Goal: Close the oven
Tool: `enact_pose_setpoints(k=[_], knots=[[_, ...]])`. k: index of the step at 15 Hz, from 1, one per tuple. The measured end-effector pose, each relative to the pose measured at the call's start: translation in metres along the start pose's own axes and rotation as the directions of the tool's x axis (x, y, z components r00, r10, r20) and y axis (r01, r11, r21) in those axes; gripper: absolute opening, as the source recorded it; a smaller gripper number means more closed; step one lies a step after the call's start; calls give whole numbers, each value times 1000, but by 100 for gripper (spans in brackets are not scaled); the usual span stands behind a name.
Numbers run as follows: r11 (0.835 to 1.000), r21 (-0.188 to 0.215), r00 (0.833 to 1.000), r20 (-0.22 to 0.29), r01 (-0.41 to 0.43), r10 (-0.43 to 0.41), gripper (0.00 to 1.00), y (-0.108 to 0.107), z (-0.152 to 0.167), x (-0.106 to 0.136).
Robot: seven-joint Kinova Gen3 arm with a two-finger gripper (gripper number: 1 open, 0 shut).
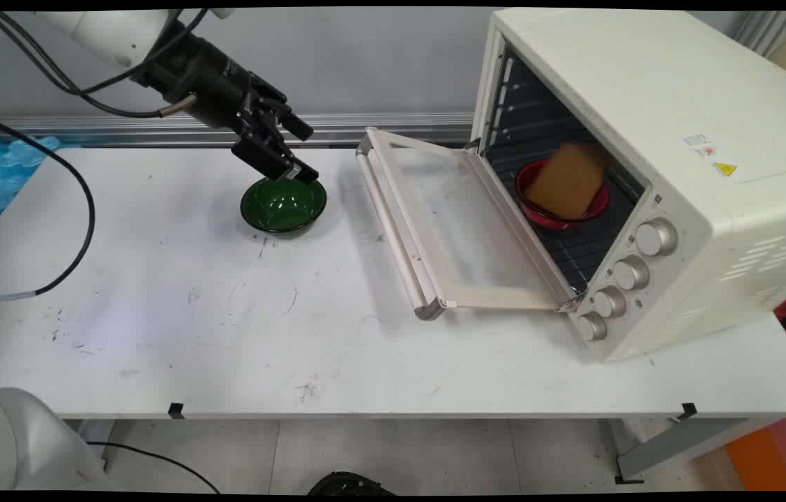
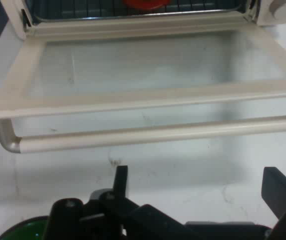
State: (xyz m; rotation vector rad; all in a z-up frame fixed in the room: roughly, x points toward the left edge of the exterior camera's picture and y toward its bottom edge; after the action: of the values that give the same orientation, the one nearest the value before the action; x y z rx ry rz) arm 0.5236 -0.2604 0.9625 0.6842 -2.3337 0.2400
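i see my tool [image 1: 288, 150] open, holding nothing, just above the far rim of the green bowl [image 1: 283, 205] at 10 o'clock on the bench [image 1: 225, 335]. bowl looks rigid, glossy, probably slippery; i judge the rim the best hold.

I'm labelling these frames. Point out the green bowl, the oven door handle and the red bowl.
green bowl [image 1: 283, 204], main view, on its inner bottom.
oven door handle [image 2: 152, 133], hand view, on the middle of the bar.
red bowl [image 1: 563, 215], main view, on its front rim inside the oven.
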Motion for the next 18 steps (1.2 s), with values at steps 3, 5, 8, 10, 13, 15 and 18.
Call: enact_pose_setpoints(k=[3,5,8,10,13,15,18], knots=[[1000,-4,1000,2,7,-7,100,1,2,-7],[1000,-6,1000,6,13,-13,100,1,5,-14],[1000,-12,1000,7,17,-17,0,0,11,-26],[1000,-18,1000,9,24,-24,0,0,16,-33],[999,-24,999,8,34,-34,0,0,24,-44],[999,-31,999,2,42,-42,0,0,30,-52],[998,-43,999,-13,50,-50,0,2,42,-66]])
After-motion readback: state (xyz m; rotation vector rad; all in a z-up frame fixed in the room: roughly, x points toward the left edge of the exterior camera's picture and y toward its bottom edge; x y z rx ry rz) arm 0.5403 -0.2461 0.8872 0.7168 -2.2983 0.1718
